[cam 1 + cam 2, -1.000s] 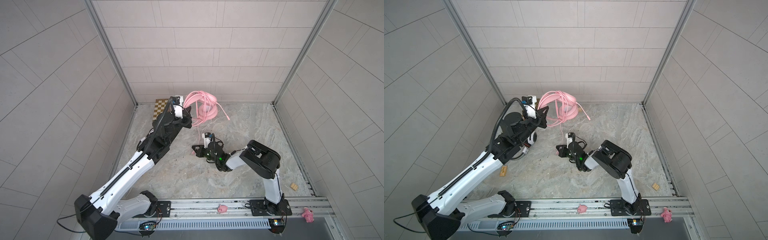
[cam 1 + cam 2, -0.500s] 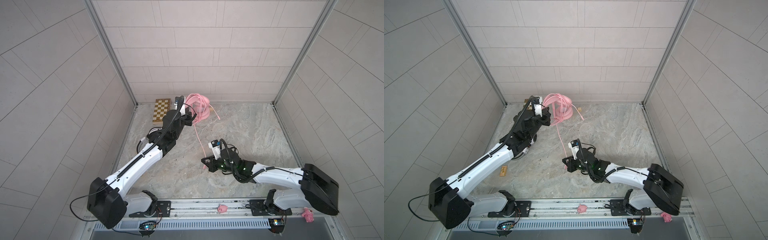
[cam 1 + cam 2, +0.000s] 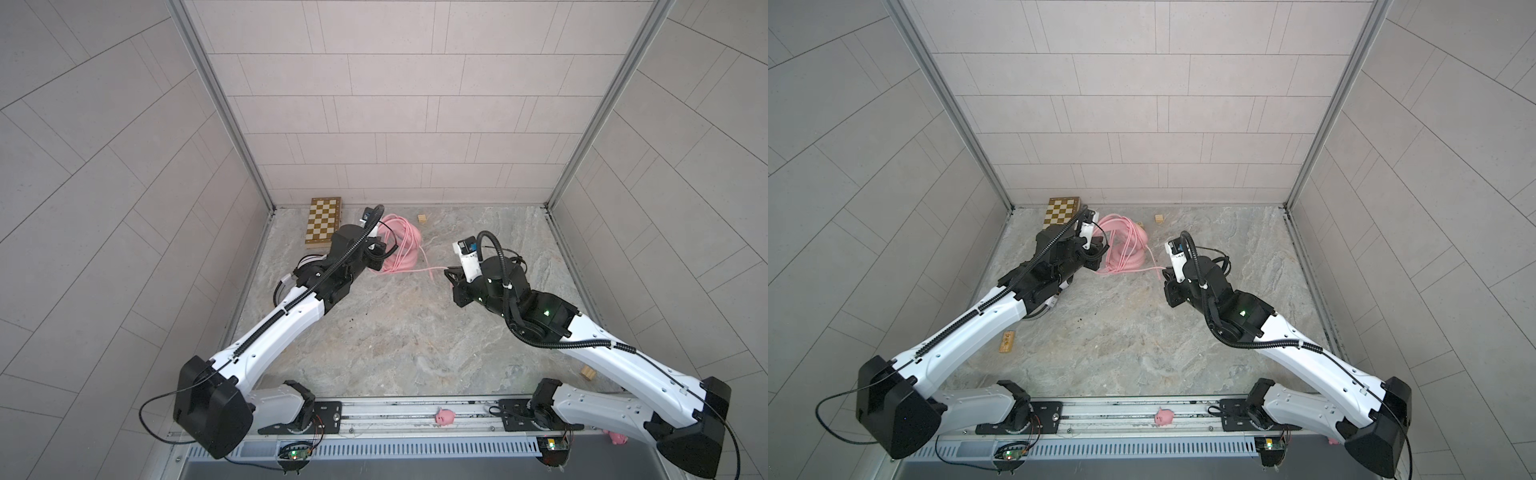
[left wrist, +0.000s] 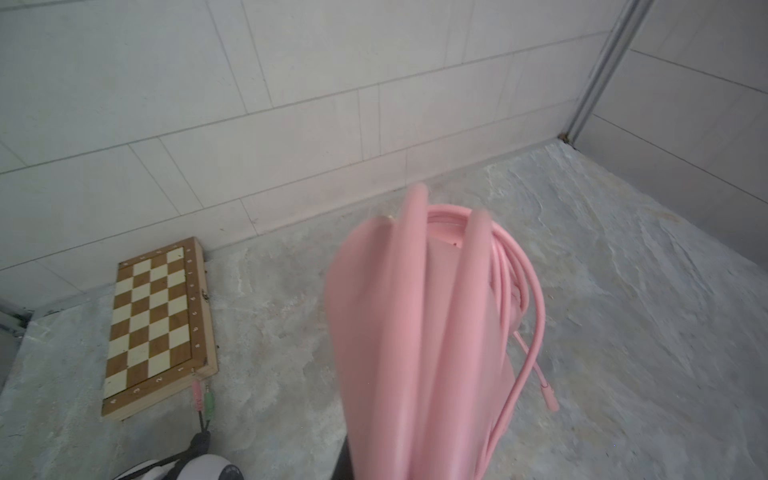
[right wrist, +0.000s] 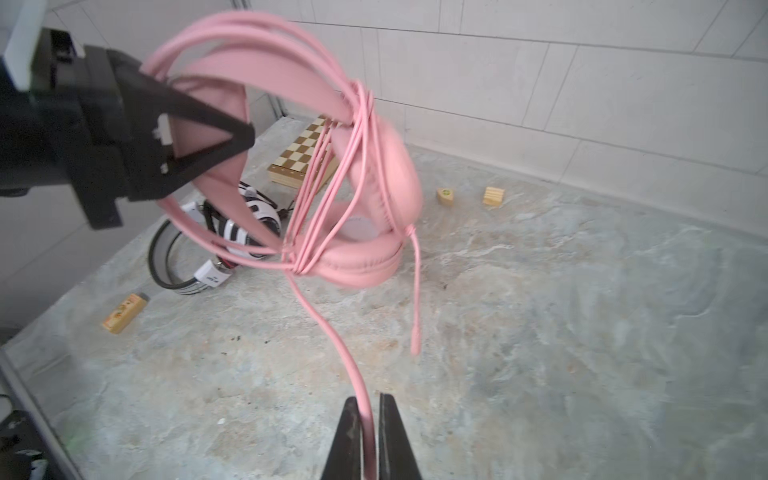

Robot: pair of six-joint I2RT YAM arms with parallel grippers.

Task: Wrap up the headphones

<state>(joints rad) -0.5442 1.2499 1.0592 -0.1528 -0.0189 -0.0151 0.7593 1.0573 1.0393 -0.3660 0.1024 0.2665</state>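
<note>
Pink headset (image 3: 401,245) at back left beside chessboard (image 3: 324,220), headband clamped in left gripper (image 5: 245,137); sits lower than a second ago. Right gripper (image 5: 369,402) pinched tight on pink cord (image 5: 328,332); it has swung back and rightward since half a second ago, and the cord now stretches sideways. White striped headset (image 5: 245,226) lies on table (image 3: 395,332) behind. Chessboard edge numerals 1–4 readable in left wrist view. Striped headset's white tag (image 5: 210,275) illegible.

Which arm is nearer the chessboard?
Left. The left arm sits right beside the chessboard, holding the pink headset; the right arm is off toward mid-table, gripping its cord.
</note>
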